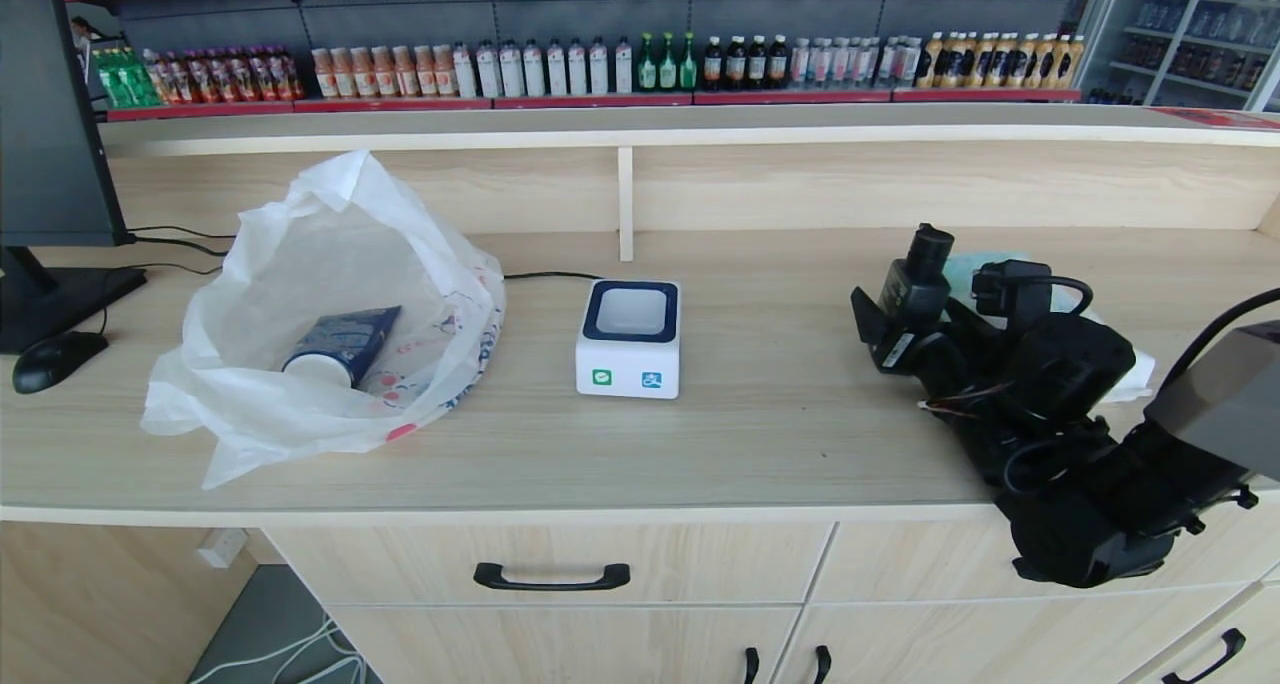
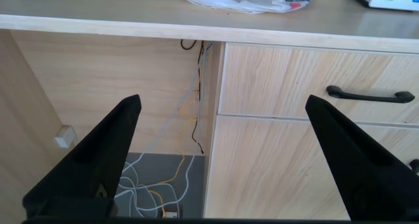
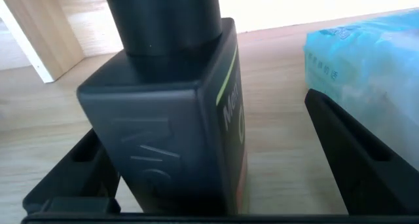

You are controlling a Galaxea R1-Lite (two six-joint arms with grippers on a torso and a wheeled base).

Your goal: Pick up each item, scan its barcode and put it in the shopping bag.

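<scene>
A black bottle (image 1: 918,282) with a round black cap stands on the wooden counter (image 1: 780,434) at the right. My right gripper (image 1: 905,316) is open around it. In the right wrist view the bottle (image 3: 177,126) lies against one finger (image 3: 78,165), while a gap separates it from the other finger (image 3: 347,158). A light blue tissue pack (image 3: 366,54) lies just beyond the bottle. The white shopping bag (image 1: 330,314) gapes open at the left with a dark blue tube (image 1: 345,344) inside. My left gripper (image 2: 222,165) hangs open and empty below the counter's front edge, facing the cabinet.
A white barcode scanner (image 1: 630,339) sits mid-counter between bag and bottle, its cable running back. A monitor stand (image 1: 50,294) and mouse (image 1: 55,359) occupy the far left. A raised ledge (image 1: 640,144) backs the counter. Drawers with black handles (image 2: 370,94) are below.
</scene>
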